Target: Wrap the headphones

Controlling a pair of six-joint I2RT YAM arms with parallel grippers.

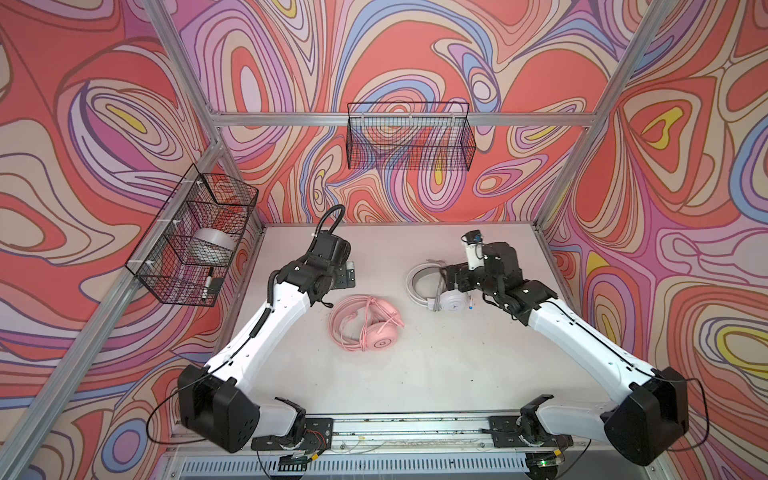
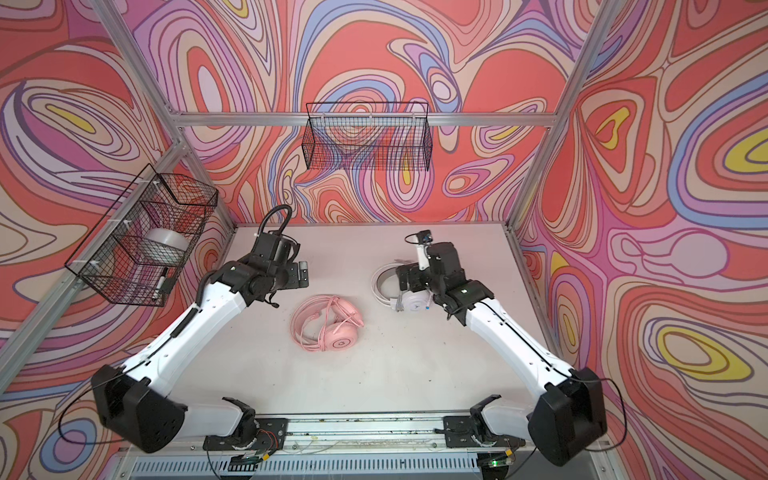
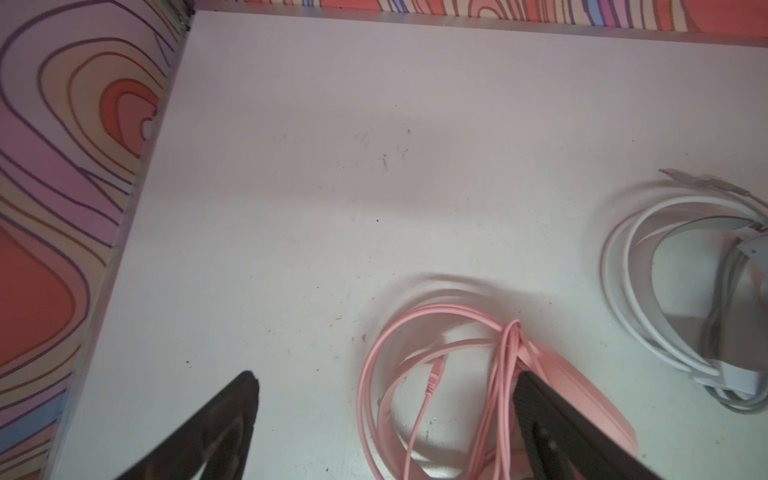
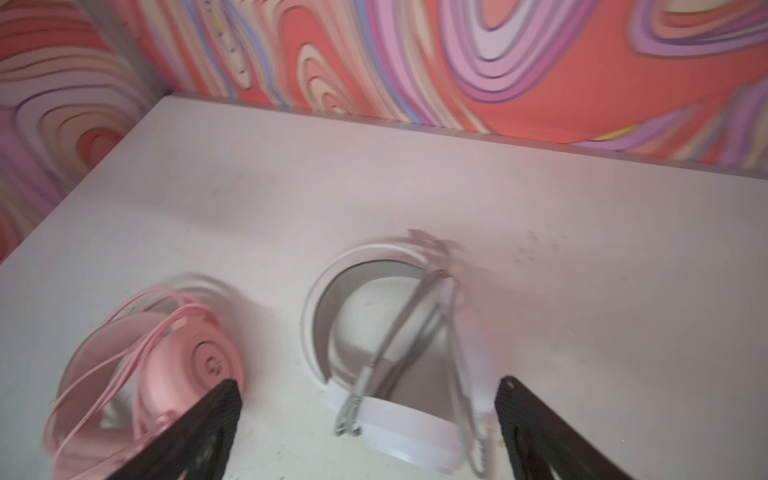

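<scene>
Left end effector and right end effector gape empty; white headset partly hidden.

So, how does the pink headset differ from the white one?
The pink headset is all pink with a pink cable; the white headset is white with a greyish cable. The pink headset lies near the table's middle; the white headset lies farther back, to the right. Both lie flat, cables wound around them.
</scene>
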